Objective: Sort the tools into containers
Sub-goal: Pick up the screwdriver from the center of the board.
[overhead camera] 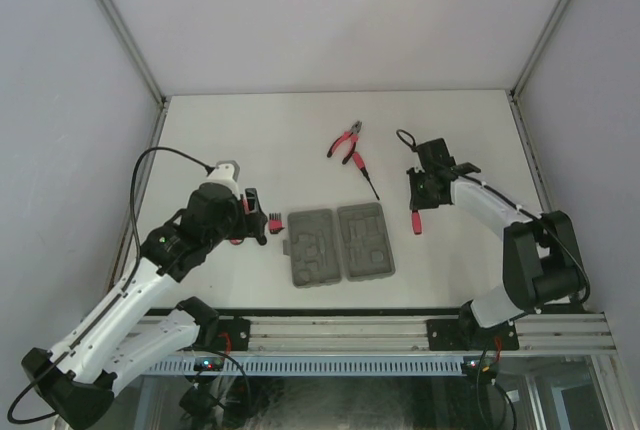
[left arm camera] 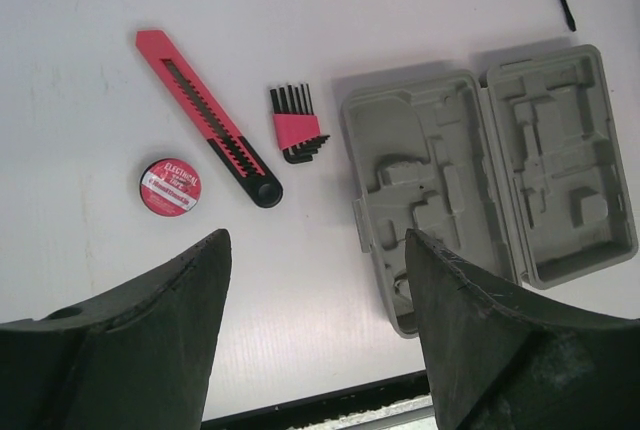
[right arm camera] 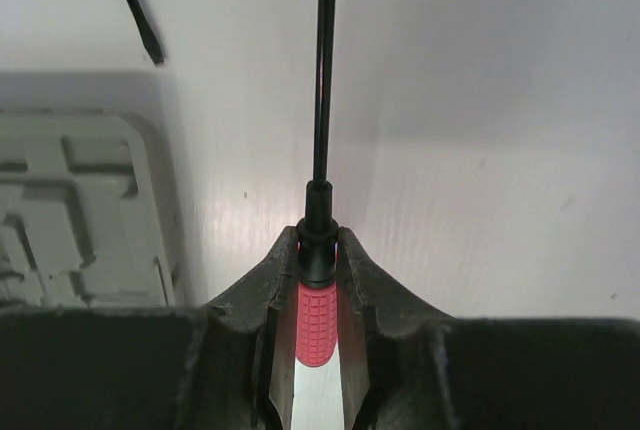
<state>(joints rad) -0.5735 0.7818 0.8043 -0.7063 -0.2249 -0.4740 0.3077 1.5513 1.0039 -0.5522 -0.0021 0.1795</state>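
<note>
scene: two robot arms work over an open grey tool case (overhead camera: 340, 245), both halves lying flat on the white table (overhead camera: 250, 140) with the moulded slots facing up.
right gripper (right arm camera: 318, 250): clenched on a screwdriver (right arm camera: 321, 100), pinching it where the red ribbed handle meets the black collar. it is held just right of the case, with the shaft pointing straight out from the wrist.
left gripper (left arm camera: 315, 330): jaws released and spread wide, grasping nothing, poised over the table left of the case.
left of the case: a hex key set (left arm camera: 297, 125) lies nearest it, then a red snap-off knife (left arm camera: 205, 120), then a roll of electrical tape (left arm camera: 170, 187). all three lie flat and none touches another.
far side of the case: red-handled pliers (overhead camera: 351, 136) and a thin screwdriver (overhead camera: 362, 168) lie near each other.
handling: the held screwdriver looks light and rigid. its smooth shaft would likely slip, so the ribbed handle is the safer hold. gripped at one end, the long tip may swing wide of a slot.
case: probably light plastic that could slide if a tool is pressed in hard.
</note>
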